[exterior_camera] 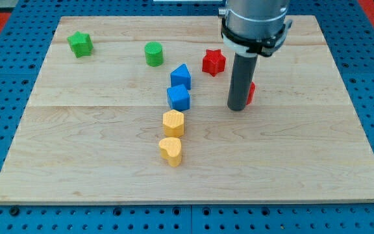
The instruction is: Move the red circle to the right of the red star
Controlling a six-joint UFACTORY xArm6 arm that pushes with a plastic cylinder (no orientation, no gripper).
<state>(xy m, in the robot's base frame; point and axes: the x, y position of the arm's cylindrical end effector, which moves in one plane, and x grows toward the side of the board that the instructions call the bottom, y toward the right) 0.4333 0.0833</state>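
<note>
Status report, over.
My tip down on the board, touching the red circle from its left-bottom side. Red circle mostly hidden behind rod, right of and below red star. Nothing between them.

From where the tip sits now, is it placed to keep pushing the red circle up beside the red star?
Probably yes. My tip is right against the red circle, which peeks out on the rod's right. The red star lies up-left, with bare board to its right.
</note>
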